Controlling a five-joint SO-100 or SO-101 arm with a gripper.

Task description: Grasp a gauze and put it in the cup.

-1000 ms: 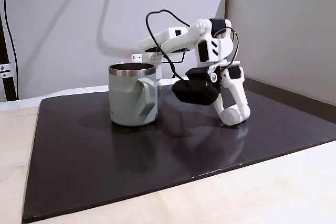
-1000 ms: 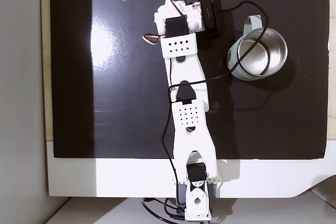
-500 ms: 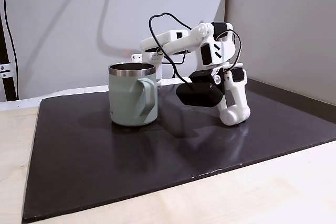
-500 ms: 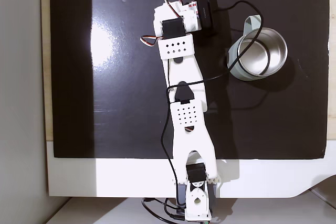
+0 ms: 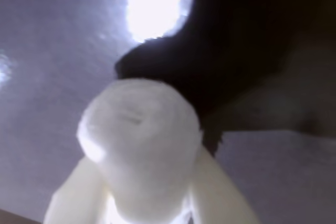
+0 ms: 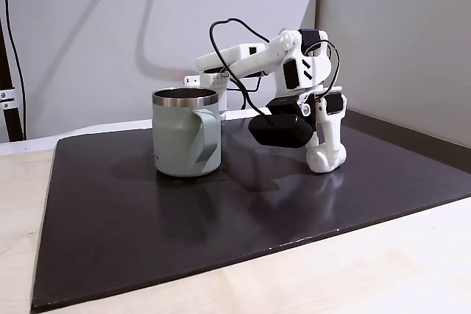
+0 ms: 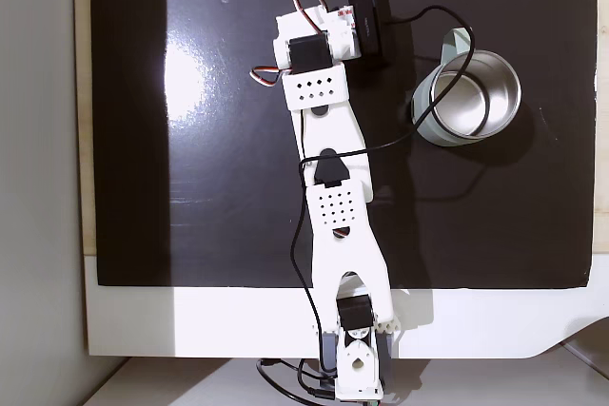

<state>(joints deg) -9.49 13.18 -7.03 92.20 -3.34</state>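
Small white soft fibrous gauze roll [image 5: 139, 145]; sage-green matt mug [image 6: 187, 133] w/ shiny steel rim; glossy black mat [image 6: 184, 218]; smooth white plastic arm [image 7: 333, 187]

The wrist view is blurred, and its lower edge cuts off the gauze [image 5: 140, 150]

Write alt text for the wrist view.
A small white soft cylindrical gauze roll sits gripped between the tool's two white plastic fingers, close to the camera. Behind lies a glossy dark mat with a bright light reflection.
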